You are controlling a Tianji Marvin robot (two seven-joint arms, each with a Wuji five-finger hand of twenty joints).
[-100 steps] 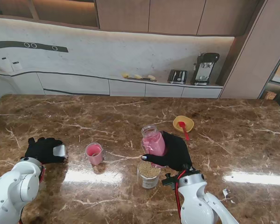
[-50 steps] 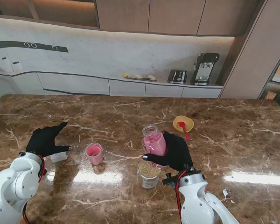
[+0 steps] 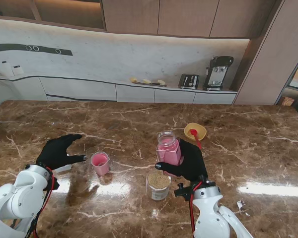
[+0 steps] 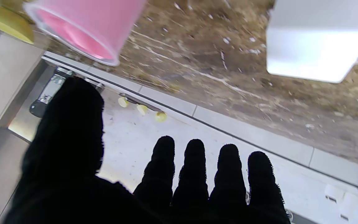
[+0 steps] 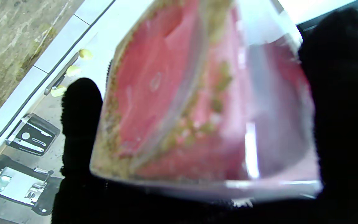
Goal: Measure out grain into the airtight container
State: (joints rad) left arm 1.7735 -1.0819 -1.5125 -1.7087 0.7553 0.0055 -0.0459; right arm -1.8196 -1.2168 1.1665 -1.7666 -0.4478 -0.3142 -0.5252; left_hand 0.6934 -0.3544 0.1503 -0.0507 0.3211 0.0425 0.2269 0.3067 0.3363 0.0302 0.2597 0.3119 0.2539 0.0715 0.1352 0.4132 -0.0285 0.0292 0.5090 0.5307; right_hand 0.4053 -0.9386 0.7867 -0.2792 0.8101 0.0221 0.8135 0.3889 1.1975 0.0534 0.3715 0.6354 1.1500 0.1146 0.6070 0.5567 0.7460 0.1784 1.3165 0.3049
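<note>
My right hand point(image 3: 189, 161) is shut on a clear jar of pink grain point(image 3: 168, 148) and holds it upright well above the table; the jar point(image 5: 197, 102) fills the right wrist view. Nearer to me stands a small clear jar of beige grain point(image 3: 159, 184), open at the top. A pink cup point(image 3: 100, 162) stands left of centre and also shows in the left wrist view as the pink cup point(image 4: 82, 28). My left hand point(image 3: 59, 151) hovers just left of it, open, fingers spread, holding nothing. A white square piece point(image 4: 315, 37) lies on the table by that hand.
A yellow bowl point(image 3: 195, 131) with a red spoon point(image 3: 194, 137) sits farther from me than the right hand. The brown marble table point(image 3: 248, 148) stretches wide on both sides. A counter with a toaster and coffee machine runs along the back wall.
My left hand stayed open, rose away from the white piece and moved right toward the pink cup. The right hand shifted the pink grain jar slightly right and farther from me.
</note>
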